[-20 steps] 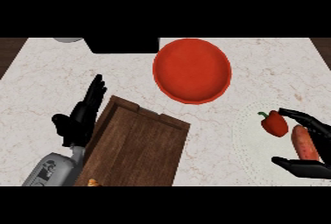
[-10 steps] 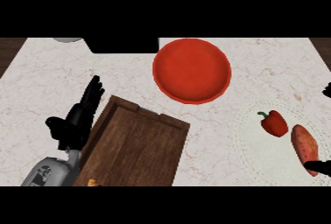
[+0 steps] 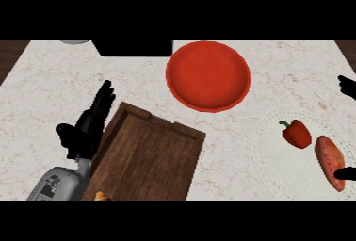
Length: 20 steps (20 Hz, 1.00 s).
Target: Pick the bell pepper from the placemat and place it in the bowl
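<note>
Fingers (image 3: 99,106) of the left hand (image 3: 84,130) stand straight, released, beside a slatted wooden crate (image 3: 146,153); the right hand (image 3: 347,87) barely shows, so I cannot tell its state. On the pale round placemat (image 3: 278,155) lies a glossy red bell pepper (image 3: 297,134), well apart from the smooth red bowl (image 3: 208,75) on the marbled worktop (image 3: 55,80).

The light is soft and even, and the pale counter (image 3: 139,70) looks bright all over. No spot of glare shows on it. The red bowl (image 3: 207,75) has a darker inside edge on its lower rim. The wooden box (image 3: 146,155) is dim and brown. Shadows are faint. Edges of things look a bit fuzzy. Nothing bends at the sides.
</note>
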Each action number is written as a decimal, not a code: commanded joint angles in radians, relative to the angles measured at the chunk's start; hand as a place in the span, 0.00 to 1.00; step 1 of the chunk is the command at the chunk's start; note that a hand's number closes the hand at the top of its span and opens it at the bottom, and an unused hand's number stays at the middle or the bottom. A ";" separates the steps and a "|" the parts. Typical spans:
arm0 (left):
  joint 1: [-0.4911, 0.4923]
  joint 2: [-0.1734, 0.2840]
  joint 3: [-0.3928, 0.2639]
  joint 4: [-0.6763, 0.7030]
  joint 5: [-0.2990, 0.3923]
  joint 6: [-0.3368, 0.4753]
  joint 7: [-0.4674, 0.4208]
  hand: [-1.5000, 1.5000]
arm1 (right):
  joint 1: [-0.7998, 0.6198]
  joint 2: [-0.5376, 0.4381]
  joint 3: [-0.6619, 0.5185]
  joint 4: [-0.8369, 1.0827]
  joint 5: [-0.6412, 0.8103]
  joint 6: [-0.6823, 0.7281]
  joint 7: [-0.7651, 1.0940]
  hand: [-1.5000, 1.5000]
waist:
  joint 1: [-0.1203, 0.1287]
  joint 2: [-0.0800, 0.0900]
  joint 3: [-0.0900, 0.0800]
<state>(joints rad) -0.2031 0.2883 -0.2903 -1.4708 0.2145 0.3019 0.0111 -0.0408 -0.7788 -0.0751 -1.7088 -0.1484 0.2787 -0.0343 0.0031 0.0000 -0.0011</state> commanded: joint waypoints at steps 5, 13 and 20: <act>-0.011 -0.013 0.046 0.001 -0.010 -0.035 0.014 0.50 | -0.056 0.024 0.093 0.141 0.153 0.078 0.061 0.00 | 0.001 0.001 0.001; 0.027 -0.055 0.072 -0.057 -0.072 -0.060 0.069 0.50 | -0.041 0.101 0.035 0.253 0.247 0.171 -0.114 0.00 | -0.004 0.000 0.001; 0.053 -0.063 0.110 -0.061 -0.098 -0.099 0.054 0.50 | -0.006 0.141 -0.065 0.188 0.143 0.267 -0.084 0.00 | -0.006 -0.001 0.001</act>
<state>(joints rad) -0.1665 0.2244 -0.2033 -1.5226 0.1261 0.2260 0.0599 -0.0865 -0.6680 -0.1028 -1.4877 0.0229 0.5078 -0.1082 -0.0009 -0.0006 0.0001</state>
